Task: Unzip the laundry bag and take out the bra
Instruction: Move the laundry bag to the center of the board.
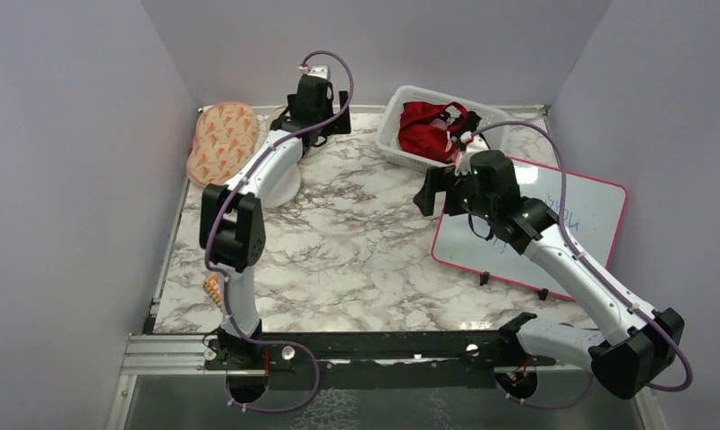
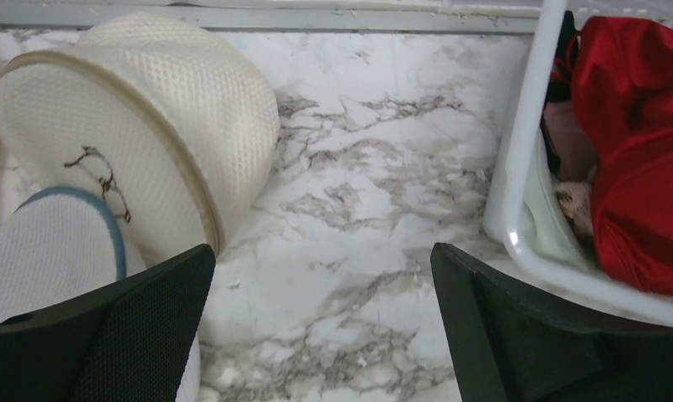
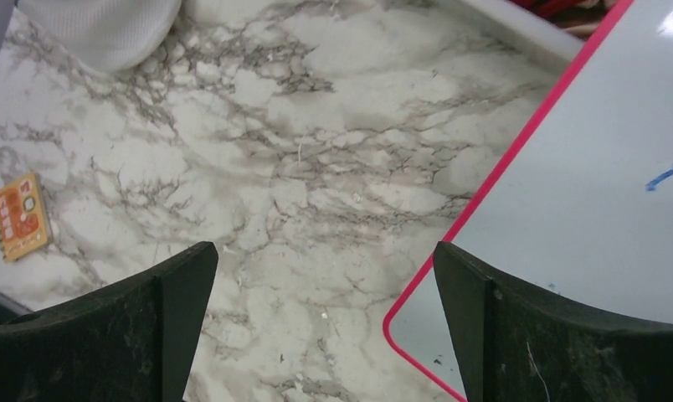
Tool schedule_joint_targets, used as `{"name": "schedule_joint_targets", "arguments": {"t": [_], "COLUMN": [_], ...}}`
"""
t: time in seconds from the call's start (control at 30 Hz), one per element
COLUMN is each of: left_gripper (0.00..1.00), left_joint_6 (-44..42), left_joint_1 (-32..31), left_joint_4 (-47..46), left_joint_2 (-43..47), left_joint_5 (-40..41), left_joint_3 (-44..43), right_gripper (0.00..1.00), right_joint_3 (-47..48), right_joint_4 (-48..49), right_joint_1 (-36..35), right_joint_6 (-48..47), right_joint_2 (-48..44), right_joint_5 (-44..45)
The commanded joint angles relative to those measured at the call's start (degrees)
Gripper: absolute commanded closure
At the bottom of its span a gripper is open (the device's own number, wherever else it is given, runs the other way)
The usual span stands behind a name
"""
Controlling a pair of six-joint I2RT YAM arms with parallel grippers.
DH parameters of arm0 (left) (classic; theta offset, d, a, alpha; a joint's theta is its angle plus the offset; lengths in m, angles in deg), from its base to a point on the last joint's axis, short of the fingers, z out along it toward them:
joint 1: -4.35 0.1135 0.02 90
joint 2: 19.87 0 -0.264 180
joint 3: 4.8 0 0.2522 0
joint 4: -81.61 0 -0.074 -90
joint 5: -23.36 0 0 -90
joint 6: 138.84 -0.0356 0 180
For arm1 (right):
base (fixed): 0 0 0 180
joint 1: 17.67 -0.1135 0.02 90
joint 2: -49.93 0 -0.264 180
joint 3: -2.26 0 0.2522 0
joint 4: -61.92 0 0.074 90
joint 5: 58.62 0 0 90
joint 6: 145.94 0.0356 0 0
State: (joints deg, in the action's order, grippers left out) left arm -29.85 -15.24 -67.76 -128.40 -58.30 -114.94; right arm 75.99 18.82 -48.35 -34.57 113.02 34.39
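**A:** Two pincers, both spread wide, nothing held. Where to send the left gripper (image 2: 321, 251) first?

**B:** Toward the laundry bag (image 2: 149, 126). Propped on edge at the back left of the marble table (image 2: 383, 167), right behind the white-and-grey pouch (image 2: 48, 251) and seemingly touching it. Well apart from the white basket (image 2: 526, 126) holding the red garment (image 2: 634, 126). Hovering near the bag, no contact.

**A:** And the bra?

**B:** Nowhere in sight; most likely zipped inside. No sign of the slider either, only the beige zip band (image 2: 187, 172) running round the rim.

**A:** So how to open it cleanly?

**B:** Turn or tip the bag to find the pull tab before closing on anything. Bring the right gripper (image 3: 325, 251) over from above the whiteboard (image 3: 584, 167) edge and pin the mesh dome with it. Pinch only the tab with the left, never the mesh. Draw along the curve of the band rather than upward; otherwise, probably just dragging the whole light bag along.
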Motion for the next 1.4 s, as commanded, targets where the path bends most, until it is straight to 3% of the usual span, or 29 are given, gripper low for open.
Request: {"name": "schedule_joint_targets", "arguments": {"t": [0.0,0.13,0.27,0.53,0.57,0.63,0.77,0.83,0.97,1.1,1.23,1.37], "left_gripper": [0.01,0.01,0.02,0.09,0.12,0.29,0.43,0.6,0.74,0.97,1.0,1.0], "left_joint_6": [1.3,5.1,6.7,6.7,6.2,5.5,4.3,2.1,-2.2,-4.1,-4.8,-3.0], "left_joint_1": [1.7,3.6,4.6,4.9,5.0,5.7,6.4,6.5,6.4,6.3,5.3,3.9], "left_joint_4": [8.4,11.1,11.4,6.2,5.0,4.5,4.7,4.6,4.8,5.3,5.5,4.8], "left_joint_2": [-12.6,-21.2,-25.1,-24.1,-24.3,-25.9,-27.0,-27.0,-26.2,-22.4,-16.4,-9.0], "left_joint_5": [4.1,7.6,10.1,11.1,10.9,9.3,6.7,4.4,-1.1,-3.9,-7.0,-18.8], "left_joint_3": [-15.9,-25.5,-29.8,-26.1,-25.7,-27.1,-28.2,-28.7,-28.6,-24.0,-16.5,-4.9], "right_gripper": [0.0,0.0,0.0,0.0,0.0,0.0,0.0,0.0,0.0,0.0,0.0,0.0], "right_joint_3": [2.1,0.4,-1.1,-2.6,-2.7,-2.7,-2.1,-1.5,0.4,0.4,-2.2,-9.8], "right_joint_4": [-4.0,-3.2,-2.1,-3.7,-3.9,-4.2,-4.8,-5.2,-7.5,-10.2,-11.8,-6.1], "right_joint_1": [-0.5,-0.6,-0.6,-0.7,-0.7,-0.7,-0.7,-0.6,-0.7,-0.7,-0.7,-0.7], "right_joint_6": [-0.9,-3.0,-3.6,-3.9,-4.0,-3.7,-3.2,-3.1,-5.0,-7.3,-8.1,-2.8], "right_joint_2": [0.4,-2.3,-5.1,-7.2,-7.3,-7.6,-8.4,-8.9,-8.8,-8.0,-7.3,-7.7], "right_joint_5": [-8.8,-15.8,-21.9,-25.3,-25.3,-25.4,-25.6,-26.4,-29.0,-32.9,-36.3,-39.4]}}
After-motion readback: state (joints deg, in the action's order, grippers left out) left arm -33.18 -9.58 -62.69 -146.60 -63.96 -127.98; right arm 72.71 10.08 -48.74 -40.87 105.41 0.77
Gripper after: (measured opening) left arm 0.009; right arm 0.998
